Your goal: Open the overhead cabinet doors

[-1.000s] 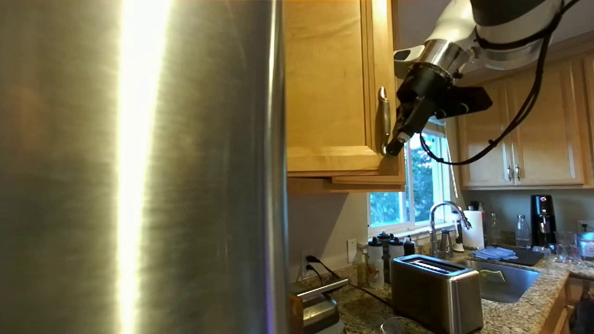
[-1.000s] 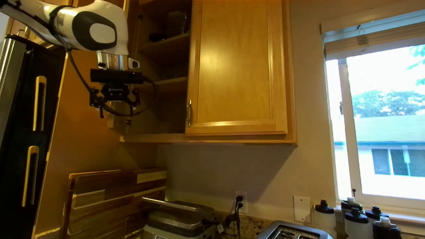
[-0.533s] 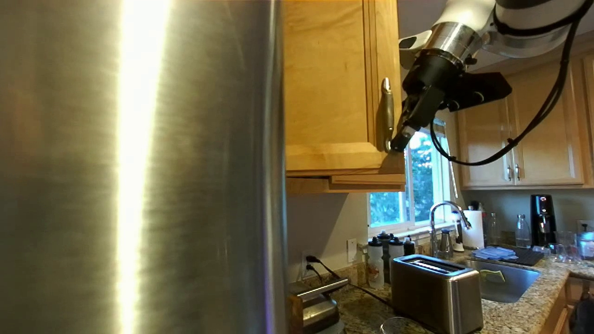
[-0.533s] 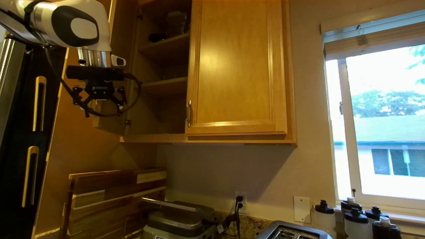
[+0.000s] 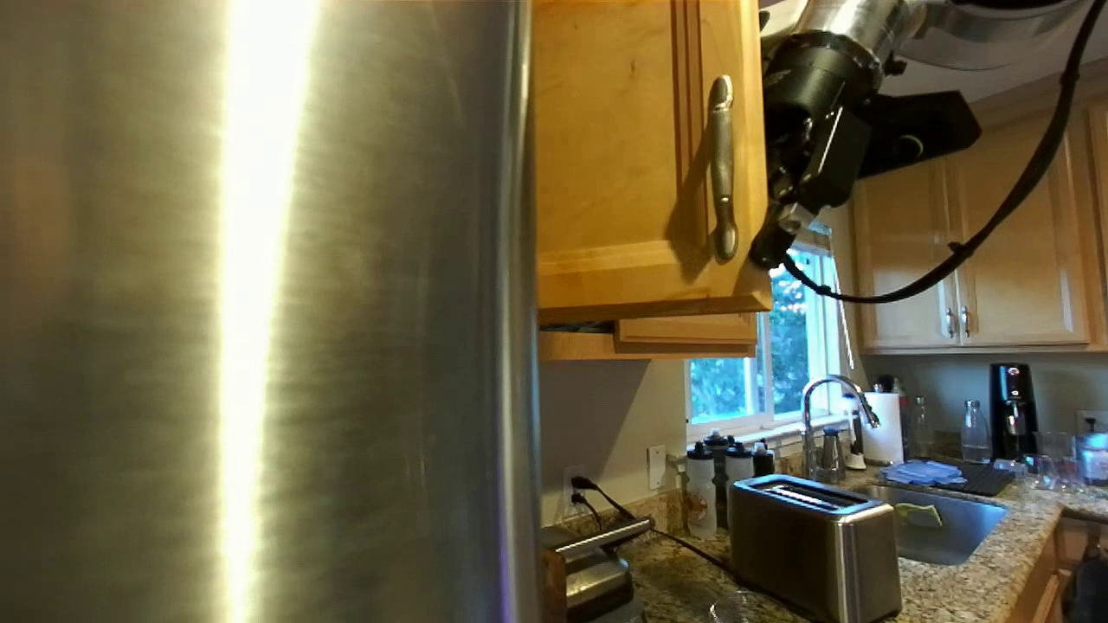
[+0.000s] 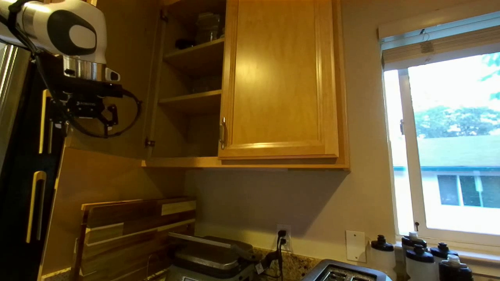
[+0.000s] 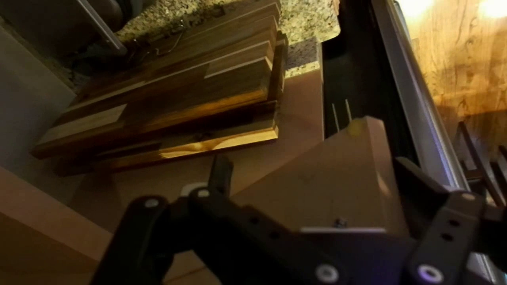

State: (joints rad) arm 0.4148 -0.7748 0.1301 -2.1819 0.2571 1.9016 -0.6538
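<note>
A steel fridge (image 5: pixel 389 303) stands nearest in an exterior view, filling its left side. Just past it is the open door (image 5: pixel 615 173) of the overhead cabinet (image 6: pixel 246 163), swung well out from the frame, with a metal handle (image 5: pixel 722 169) upright near its free edge. The gripper (image 7: pixel 315 170) is at that edge, its jaws spread wide and nothing in its grasp. In the wrist view the door's inside face shows between the two fingers (image 7: pixel 221 174); whether either one touches the wood I cannot tell. The arm (image 6: pixel 78 31) extends in from the upper left of an exterior view.

Behind comes the cabinet itself. Its closed door (image 6: pixel 279 78) lies flat against the frame, with a second handle (image 6: pixel 223 132) on the side next to the gap. In the uncovered half are shelves (image 6: pixel 191 97), with a clear container (image 6: pixel 208 25) on the upper one.

Below, on the counter (image 5: pixel 1004 554), cutting boards (image 6: pixel 136 230) stand on edge beside a grill (image 6: pixel 213 253) with a metal bar (image 6: pixel 199 240) across its front. A toaster (image 5: pixel 809 545) stands farther along, and bottles (image 6: pixel 383 255) with dark caps cluster past it, near the window (image 6: pixel 408 156). An outlet (image 6: pixel 287 239) on the wall (image 6: pixel 242 199) behind has cords (image 6: pixel 279 261) plugged in. Beyond the bottles come the faucet (image 5: pixel 808 433) and the sink (image 5: pixel 961 528). A black machine (image 5: pixel 1011 411) stands farther off, beneath more wooden cabinets (image 5: pixel 1021 225), their doors closed. Through the window, a building (image 6: pixel 453 156) and trees (image 6: pixel 457 121) show outside in bright light.
</note>
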